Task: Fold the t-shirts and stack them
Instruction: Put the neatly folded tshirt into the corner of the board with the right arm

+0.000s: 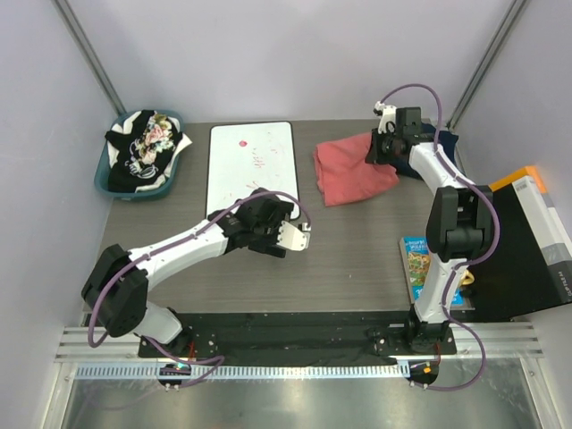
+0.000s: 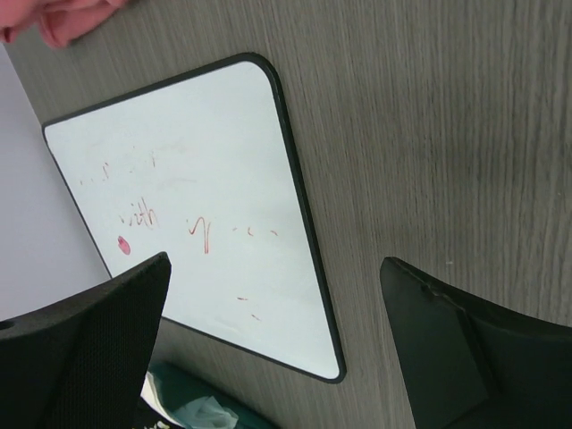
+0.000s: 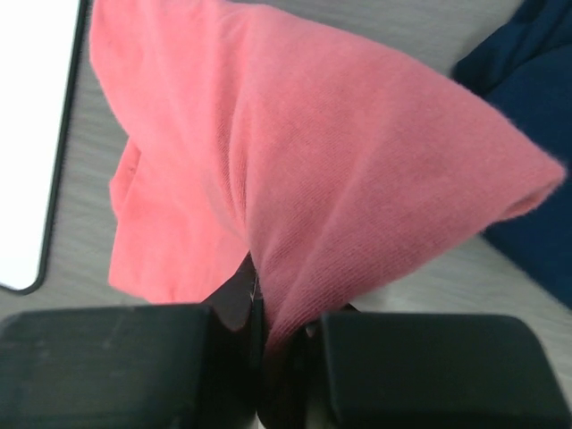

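Plain salmon t-shirt, navy t-shirt, floral-printed t-shirt, white black-rimmed board

- The grey table is carrying a board at far centre.
- The salmon shirt is held up by my right gripper just right of it, the navy shirt beyond.
- A basket is sitting far left.
- A book is lying near right.

Lab booth: white panel walls, aluminium rail.

Red marker on the whiteboard reads "with"; beside it only faint scribbles, nothing else legible.
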`<state>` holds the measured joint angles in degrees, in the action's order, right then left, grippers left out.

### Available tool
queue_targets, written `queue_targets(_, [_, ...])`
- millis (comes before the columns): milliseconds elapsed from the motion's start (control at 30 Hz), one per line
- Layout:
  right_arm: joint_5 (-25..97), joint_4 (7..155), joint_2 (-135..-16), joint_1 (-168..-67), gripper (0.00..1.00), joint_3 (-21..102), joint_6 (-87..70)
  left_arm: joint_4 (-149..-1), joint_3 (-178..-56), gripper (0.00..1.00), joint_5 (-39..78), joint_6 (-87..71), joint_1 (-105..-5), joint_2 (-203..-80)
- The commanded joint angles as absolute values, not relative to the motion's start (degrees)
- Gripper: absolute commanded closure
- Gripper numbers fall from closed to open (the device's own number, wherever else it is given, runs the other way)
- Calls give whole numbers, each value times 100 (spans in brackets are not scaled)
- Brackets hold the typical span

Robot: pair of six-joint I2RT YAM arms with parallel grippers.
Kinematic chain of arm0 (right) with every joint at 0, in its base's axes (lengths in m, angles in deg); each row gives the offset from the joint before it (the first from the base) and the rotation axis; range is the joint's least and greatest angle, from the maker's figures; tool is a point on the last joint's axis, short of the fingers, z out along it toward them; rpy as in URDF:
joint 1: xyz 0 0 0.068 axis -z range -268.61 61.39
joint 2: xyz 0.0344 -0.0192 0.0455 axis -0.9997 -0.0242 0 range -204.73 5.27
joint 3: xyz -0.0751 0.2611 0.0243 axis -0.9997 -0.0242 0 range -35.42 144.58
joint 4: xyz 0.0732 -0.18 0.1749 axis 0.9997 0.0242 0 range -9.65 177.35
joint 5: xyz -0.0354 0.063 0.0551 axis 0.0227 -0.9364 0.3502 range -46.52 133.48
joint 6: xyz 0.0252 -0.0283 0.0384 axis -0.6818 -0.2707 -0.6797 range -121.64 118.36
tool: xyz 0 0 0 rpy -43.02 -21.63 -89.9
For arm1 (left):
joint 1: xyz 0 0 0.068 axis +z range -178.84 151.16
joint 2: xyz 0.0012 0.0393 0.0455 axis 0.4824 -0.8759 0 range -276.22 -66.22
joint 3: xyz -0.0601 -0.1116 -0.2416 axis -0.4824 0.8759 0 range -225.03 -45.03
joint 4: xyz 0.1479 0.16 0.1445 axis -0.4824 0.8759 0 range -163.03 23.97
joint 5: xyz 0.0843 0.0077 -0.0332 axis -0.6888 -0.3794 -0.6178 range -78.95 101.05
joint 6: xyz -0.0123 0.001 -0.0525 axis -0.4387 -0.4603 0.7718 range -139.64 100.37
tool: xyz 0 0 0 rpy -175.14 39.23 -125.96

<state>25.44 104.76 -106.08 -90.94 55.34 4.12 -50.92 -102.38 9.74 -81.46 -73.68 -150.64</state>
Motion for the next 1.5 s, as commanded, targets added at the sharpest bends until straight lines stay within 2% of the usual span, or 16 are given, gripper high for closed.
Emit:
queue_targets(0, [3073,10268,-10748,-9029,99,6274,1004,-4754,-10111,0,1087,-8388,-7218,-14814])
queue_targets(667, [3979,9609,-11496,-9020,99,7813,1497,-4579,-10155,0,1087,-8599,-7024,-14804])
queue_targets(1000, [4539,9380,-11259,-8940,99,7910,1681,-4552,-10366,0,1280,-8766,-6936,-15007])
queue_targets(1467, [4981,9257,-10951,-8141,99,7383,1936,-4464,-10524,0,1386,-8845,-6901,-15165])
